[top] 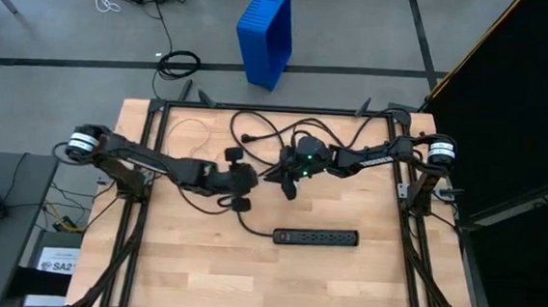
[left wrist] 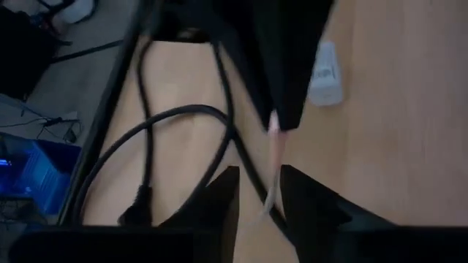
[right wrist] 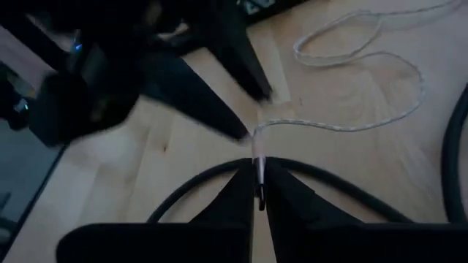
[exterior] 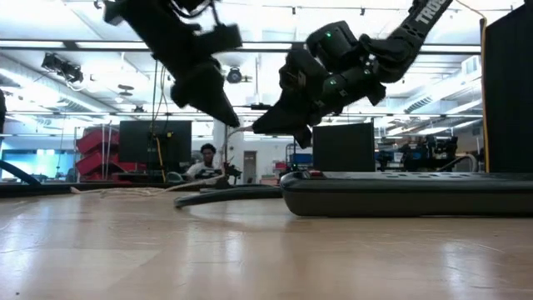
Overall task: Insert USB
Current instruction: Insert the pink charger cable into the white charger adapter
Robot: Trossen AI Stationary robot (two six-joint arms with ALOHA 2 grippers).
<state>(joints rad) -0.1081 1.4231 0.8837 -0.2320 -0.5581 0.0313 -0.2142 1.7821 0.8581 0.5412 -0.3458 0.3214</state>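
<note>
Right now both hands meet mid-air just above the counter (top: 189,264) centre, at about 11 o'clock from the black power strip (top: 316,237). The right hand (right wrist: 259,191) is pressed together, pinching the USB (right wrist: 344,126) right at its plug end; in the right wrist view the pale plug stands between the fingertips and the thin cable runs off from it in loose loops over the wood. The left hand (left wrist: 257,191) is slightly spread, its two fingers either side of the hanging cable just beside the right hand's tips; I can't tell whether they touch the cable yet. In the low view both hands hang clear of the counter, tips nearly touching, with the power strip lying flat to the 3 o'clock side.

Handling, as I read it: cable is very light and limp, no stiffness to steer by, so the plug goes wherever the pinch points it. It's thin and smooth and probably slips or twists under a loose pinch. Take hold on the plug body itself, short of the metal tip, not on the cord. A second grip just behind the plug would stop it swinging. The thick black cord (top: 256,128) looped at 12 o'clock is separate; leave it alone. Insertion not started; no port for it identifiable.
</note>
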